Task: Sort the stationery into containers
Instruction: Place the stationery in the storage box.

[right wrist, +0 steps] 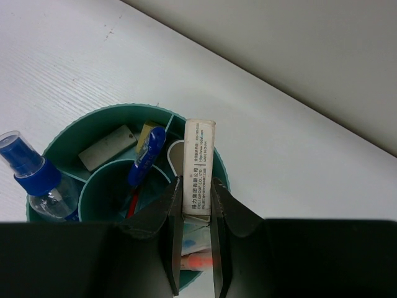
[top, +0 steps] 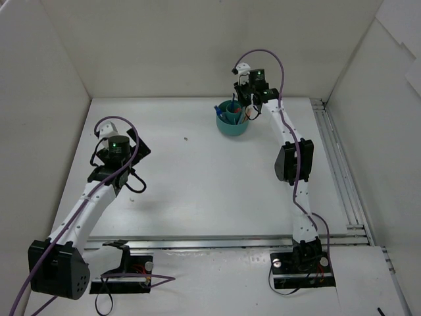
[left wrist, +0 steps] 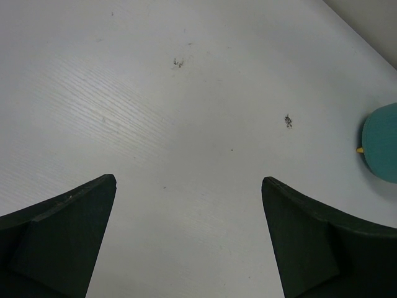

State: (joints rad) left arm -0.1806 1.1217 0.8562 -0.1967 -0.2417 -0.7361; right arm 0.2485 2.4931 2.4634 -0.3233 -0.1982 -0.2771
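As right claw [right wrist: 195,184] pinches, white printed eraser [right wrist: 200,155]

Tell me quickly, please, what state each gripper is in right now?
Left gripper: open, holding nothing.
Right gripper: shut on a white rectangular eraser with a printed label, over the round teal plastic cup.

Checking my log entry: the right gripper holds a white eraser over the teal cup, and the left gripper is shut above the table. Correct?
Not quite: the left gripper is open, its jaws wide apart above the table, as the left wrist view shows. The right gripper does hold the white eraser over the teal cup.
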